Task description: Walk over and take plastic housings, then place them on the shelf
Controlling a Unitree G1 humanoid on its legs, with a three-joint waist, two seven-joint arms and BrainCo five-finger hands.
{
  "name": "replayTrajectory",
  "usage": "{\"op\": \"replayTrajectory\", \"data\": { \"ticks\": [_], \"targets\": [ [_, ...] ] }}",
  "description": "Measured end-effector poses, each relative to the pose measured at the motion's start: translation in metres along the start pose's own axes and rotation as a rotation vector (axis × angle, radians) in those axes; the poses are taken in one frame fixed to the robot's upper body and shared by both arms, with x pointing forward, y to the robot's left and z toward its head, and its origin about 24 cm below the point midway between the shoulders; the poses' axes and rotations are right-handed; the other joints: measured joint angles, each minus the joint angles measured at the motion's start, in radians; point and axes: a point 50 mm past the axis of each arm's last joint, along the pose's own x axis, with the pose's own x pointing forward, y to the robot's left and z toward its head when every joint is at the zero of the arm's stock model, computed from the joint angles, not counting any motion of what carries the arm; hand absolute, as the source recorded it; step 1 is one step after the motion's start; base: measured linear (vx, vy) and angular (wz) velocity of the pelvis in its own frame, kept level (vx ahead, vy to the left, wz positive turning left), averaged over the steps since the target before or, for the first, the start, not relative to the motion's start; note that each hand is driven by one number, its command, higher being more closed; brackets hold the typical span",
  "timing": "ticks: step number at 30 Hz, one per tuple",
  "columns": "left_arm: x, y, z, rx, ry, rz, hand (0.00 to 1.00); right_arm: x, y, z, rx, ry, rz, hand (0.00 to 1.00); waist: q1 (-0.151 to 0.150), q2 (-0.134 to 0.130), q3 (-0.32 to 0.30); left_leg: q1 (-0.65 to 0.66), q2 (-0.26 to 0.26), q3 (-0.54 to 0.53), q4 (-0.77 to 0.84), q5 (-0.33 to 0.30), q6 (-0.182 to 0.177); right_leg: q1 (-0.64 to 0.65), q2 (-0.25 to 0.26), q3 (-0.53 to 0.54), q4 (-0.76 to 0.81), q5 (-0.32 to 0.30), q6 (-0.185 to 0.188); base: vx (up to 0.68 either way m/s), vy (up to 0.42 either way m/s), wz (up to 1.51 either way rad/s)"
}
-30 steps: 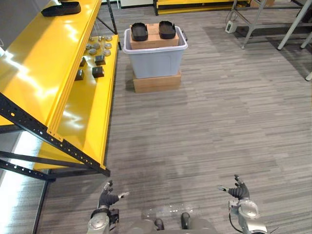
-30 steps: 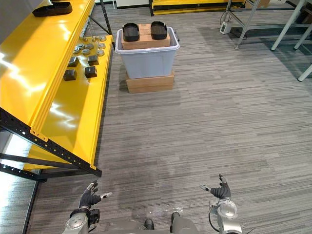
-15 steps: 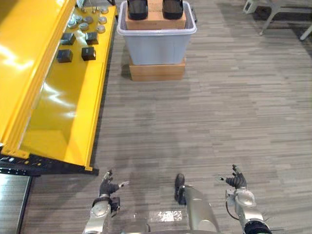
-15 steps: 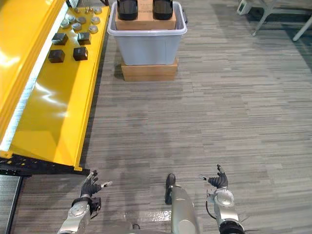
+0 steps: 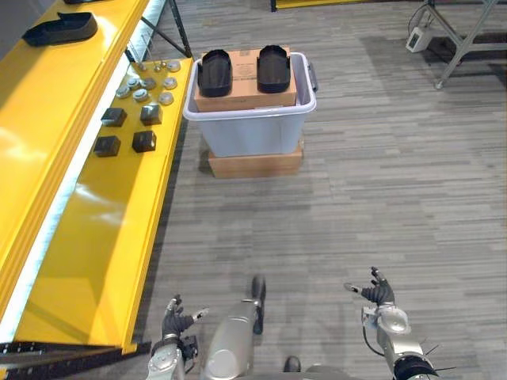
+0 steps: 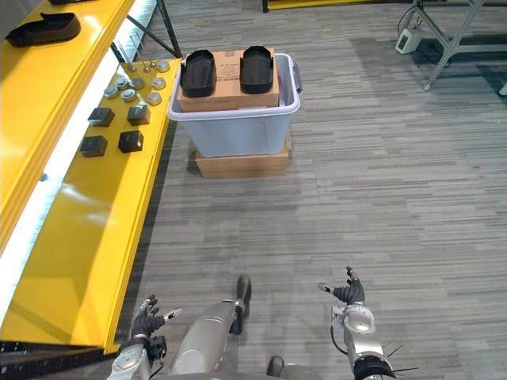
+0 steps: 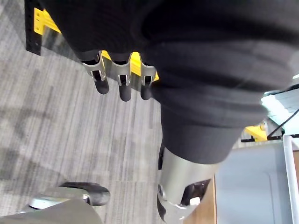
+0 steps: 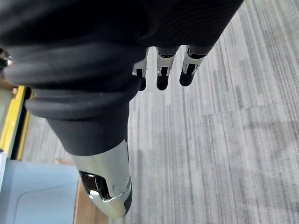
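Closer now to bin [image 5: 252, 133], box [image 5: 245, 93] inside, two housings [image 5: 214, 74] atop

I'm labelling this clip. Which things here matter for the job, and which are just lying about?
Job: black housings on the box in the grey bin; shelved housing; yellow shelf; left hand and right hand, both open, empty.
Lying about: dark blocks, metal discs.

Two plastic housings [image 5: 214, 73] on a carton [image 5: 245, 96] in a bin [image 5: 253, 134], right of the shelf [image 5: 95, 229].
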Motion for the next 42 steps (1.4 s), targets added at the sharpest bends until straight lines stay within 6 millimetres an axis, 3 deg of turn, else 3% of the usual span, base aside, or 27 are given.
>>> {"op": "replayTrajectory", "data": {
  "ticks": [1, 3, 4, 5, 6, 8, 10, 12, 15, 17, 18, 19, 21, 22, 23, 24, 25, 26, 27, 29, 31, 32, 33, 34, 36, 39, 42],
  "targets": [
    [-0.001, 0.003, -0.002, 0.001, 0.007, 0.007, 0.0, -0.001, 0.003, -0.002, 0.004, 0.006, 0.007, 0.0, 0.002, -0.02, -0.003, 0.0, -0.011, 0.009, 0.019, 0.053, 0.03, 0.014, -0.022, 0.0, 0.003, -0.021, 0.012, 0.59, 0.175, -0.22],
    [-0.002, 0.002, -0.007, -0.025, 0.026, 0.02, 0.0, -0.005, 0.004, -0.01, 0.009, 0.03, 0.009, 0.0, -0.003, -0.059, -0.033, -0.007, -0.051, 0.051, 0.077, 0.164, 0.121, -0.01, -0.083, 0.0, 0.139, -0.062, 0.081, 0.7, 0.17, 0.04],
    [-0.002, 0.002, -0.009, -0.028, 0.034, 0.021, 0.0, -0.007, 0.005, -0.015, 0.011, 0.044, 0.009, 0.0, -0.002, -0.069, -0.034, -0.002, -0.063, 0.053, 0.096, 0.168, 0.129, -0.029, -0.099, 0.0, 0.211, -0.069, 0.094, 0.74, 0.173, 0.26],
    [-0.001, 0.007, -0.008, -0.016, 0.036, 0.032, 0.0, -0.011, 0.005, -0.026, 0.031, 0.087, 0.001, 0.0, -0.005, -0.098, -0.036, 0.031, -0.103, 0.048, 0.13, 0.119, 0.154, -0.085, -0.133, 0.001, 0.415, -0.054, 0.121, 0.85, 0.188, 0.5],
    [0.0, 0.01, -0.008, -0.005, 0.039, 0.036, 0.0, -0.016, 0.003, -0.038, 0.037, 0.124, -0.007, 0.0, -0.013, -0.107, -0.036, 0.083, -0.129, 0.033, 0.157, 0.067, 0.167, -0.173, -0.162, 0.019, 0.683, 0.038, 0.193, 0.71, 0.153, 0.56],
    [0.001, 0.009, -0.007, -0.002, 0.042, 0.033, 0.0, -0.019, 0.005, -0.043, 0.037, 0.139, 0.0, 0.0, -0.02, -0.105, -0.035, 0.186, -0.152, 0.012, 0.176, -0.008, 0.178, -0.311, -0.2, 0.035, 1.049, 0.068, 0.183, 0.74, 0.147, 0.43],
    [0.002, 0.005, -0.005, -0.003, 0.039, 0.023, 0.0, -0.022, 0.011, -0.043, 0.048, 0.13, 0.015, 0.0, -0.039, -0.096, -0.034, 0.315, -0.155, -0.034, 0.143, -0.055, 0.186, -0.413, -0.225, -0.012, 1.185, 0.035, 0.123, 0.6, 0.111, 0.48],
    [0.005, 0.0, 0.002, -0.003, 0.016, 0.005, 0.0, -0.027, 0.018, -0.042, 0.064, 0.107, 0.033, 0.0, -0.062, -0.085, -0.033, 0.438, -0.141, -0.096, 0.103, -0.11, 0.191, -0.556, -0.22, -0.059, 1.133, -0.003, 0.071, 0.54, 0.058, 0.62],
    [0.007, -0.005, 0.006, 0.008, 0.008, -0.015, 0.0, -0.033, 0.022, -0.049, 0.077, 0.124, 0.051, 0.0, -0.065, -0.084, -0.039, 0.528, -0.127, -0.141, 0.091, -0.17, 0.183, -0.666, -0.196, -0.085, 0.88, -0.006, 0.076, 0.48, -0.037, 0.42],
    [0.008, -0.005, 0.007, 0.016, 0.006, -0.017, 0.0, -0.039, 0.02, -0.061, 0.073, 0.166, 0.046, 0.0, -0.078, -0.103, -0.053, 0.602, -0.124, -0.198, 0.046, -0.209, 0.159, -0.673, -0.155, -0.063, 0.424, 0.099, 0.104, 0.56, -0.113, 0.66],
    [0.008, -0.004, 0.006, 0.02, 0.006, -0.014, 0.0, -0.039, 0.02, -0.062, 0.071, 0.173, 0.046, 0.0, -0.085, -0.112, -0.057, 0.62, -0.126, -0.211, 0.034, -0.216, 0.152, -0.674, -0.151, -0.05, 0.341, 0.134, 0.102, 0.6, -0.18, 0.77],
    [0.007, -0.001, 0.003, 0.026, 0.019, -0.008, 0.0, -0.039, 0.02, -0.065, 0.068, 0.187, 0.046, 0.0, -0.09, -0.122, -0.064, 0.656, -0.122, -0.24, 0.018, -0.234, 0.127, -0.676, -0.14, -0.035, 0.267, 0.192, 0.087, 0.62, -0.24, 0.89],
    [0.005, 0.001, -0.004, 0.028, 0.044, 0.0, 0.0, -0.043, 0.019, -0.073, 0.068, 0.222, 0.043, 0.0, -0.115, -0.112, -0.094, 0.673, -0.087, -0.282, 0.078, -0.265, 0.073, -0.642, -0.127, -0.051, 0.265, 0.373, -0.009, 0.79, -0.316, 1.03],
    [0.004, -0.005, -0.006, 0.005, 0.053, -0.006, 0.0, -0.042, 0.018, -0.07, 0.067, 0.211, 0.04, 0.0, -0.113, -0.071, -0.095, 0.619, -0.058, -0.263, 0.22, -0.273, 0.033, -0.621, -0.096, -0.092, 0.283, 0.349, -0.032, 0.67, -0.25, 0.57],
    [0.004, -0.007, -0.007, -0.009, 0.056, -0.005, 0.0, -0.04, 0.019, -0.066, 0.069, 0.196, 0.045, 0.0, -0.11, -0.058, -0.094, 0.576, -0.046, -0.236, 0.328, -0.258, 0.005, -0.6, -0.081, -0.101, 0.275, 0.331, -0.041, 0.63, -0.216, 0.26],
    [0.001, -0.009, -0.012, -0.043, 0.073, 0.006, 0.0, -0.037, 0.023, -0.056, 0.083, 0.16, 0.054, 0.0, -0.105, -0.034, -0.091, 0.464, 0.002, -0.18, 0.58, -0.193, -0.077, -0.533, -0.046, -0.104, 0.233, 0.312, -0.055, 0.47, -0.164, 0.06],
    [0.001, -0.011, -0.012, -0.048, 0.074, 0.004, 0.0, -0.036, 0.025, -0.052, 0.095, 0.145, 0.056, 0.0, -0.096, -0.028, -0.091, 0.427, 0.029, -0.15, 0.675, -0.196, -0.077, -0.496, -0.03, -0.103, 0.212, 0.306, -0.062, 0.64, -0.208, -0.1],
    [0.001, -0.014, -0.012, -0.045, 0.073, -0.009, 0.0, -0.034, 0.029, -0.047, 0.119, 0.124, 0.061, 0.0, -0.076, -0.033, -0.093, 0.372, 0.077, -0.105, 0.76, -0.216, -0.048, -0.415, -0.009, -0.101, 0.177, 0.297, -0.075, 0.49, -0.16, -0.15],
    [0.001, -0.017, -0.01, -0.045, 0.069, -0.019, 0.0, -0.034, 0.029, -0.044, 0.13, 0.113, 0.059, 0.0, -0.069, -0.039, -0.092, 0.358, 0.086, -0.095, 0.738, -0.223, -0.037, -0.389, -0.009, -0.099, 0.169, 0.297, -0.075, 0.53, -0.163, -0.16],
    [0.001, -0.024, -0.008, -0.058, 0.057, -0.039, 0.0, -0.031, 0.027, -0.036, 0.161, 0.077, 0.045, 0.0, -0.058, -0.056, -0.09, 0.32, 0.09, -0.09, 0.573, -0.237, -0.034, -0.328, -0.026, -0.078, 0.142, 0.296, -0.073, 0.35, -0.076, -0.22],
    [0.001, -0.026, -0.007, -0.058, 0.057, -0.046, 0.0, -0.028, 0.022, -0.032, 0.171, 0.06, 0.028, 0.0, -0.059, -0.053, -0.093, 0.307, 0.088, -0.132, 0.382, -0.227, -0.048, -0.316, -0.036, -0.06, 0.14, 0.27, -0.041, 0.23, 0.004, -0.42],
    [0.001, -0.03, -0.007, -0.051, 0.056, -0.059, 0.0, -0.028, 0.018, -0.034, 0.177, 0.068, 0.01, 0.0, -0.059, -0.034, -0.1, 0.307, 0.095, -0.166, 0.261, -0.18, -0.065, -0.312, -0.029, -0.06, 0.139, 0.237, -0.03, 0.23, 0.11, -0.49],
    [0.0, -0.036, -0.009, -0.05, 0.066, -0.075, 0.0, -0.029, 0.011, -0.037, 0.165, 0.077, -0.005, 0.0, -0.061, 0.009, -0.102, 0.306, 0.13, -0.192, 0.204, -0.097, -0.054, -0.31, 0.0, -0.057, 0.15, 0.22, -0.021, 0.17, 0.15, -0.44],
    [0.0, -0.038, -0.009, -0.054, 0.07, -0.079, 0.0, -0.029, 0.007, -0.039, 0.165, 0.082, -0.016, 0.0, -0.064, 0.029, -0.106, 0.306, 0.139, -0.198, 0.195, -0.089, -0.066, -0.311, 0.008, -0.052, 0.163, 0.21, -0.017, 0.16, 0.211, -0.27],
    [0.005, -0.035, -0.003, -0.04, 0.054, -0.075, 0.0, -0.041, 0.007, -0.06, 0.189, 0.154, -0.043, 0.0, -0.062, -0.014, -0.115, 0.342, 0.112, -0.168, 0.156, -0.084, -0.055, -0.319, -0.034, -0.023, 0.203, 0.179, 0.018, 0.09, 0.163, -0.13],
    [0.007, -0.022, -0.003, -0.008, 0.057, -0.048, 0.0, -0.045, 0.015, -0.065, 0.205, 0.174, -0.037, 0.0, -0.06, -0.063, -0.135, 0.348, 0.093, -0.106, 0.121, -0.082, -0.04, -0.354, -0.063, 0.033, 0.204, 0.178, 0.038, 0.05, 0.129, -0.45],
    [0.005, -0.017, -0.01, 0.001, 0.079, -0.035, 0.0, -0.046, 0.01, -0.067, 0.203, 0.18, -0.05, 0.0, -0.06, -0.068, -0.14, 0.366, 0.083, -0.066, 0.113, -0.089, -0.029, -0.346, -0.076, 0.07, 0.179, 0.19, 0.056, 0.03, 0.129, -0.44]
  ]
}}
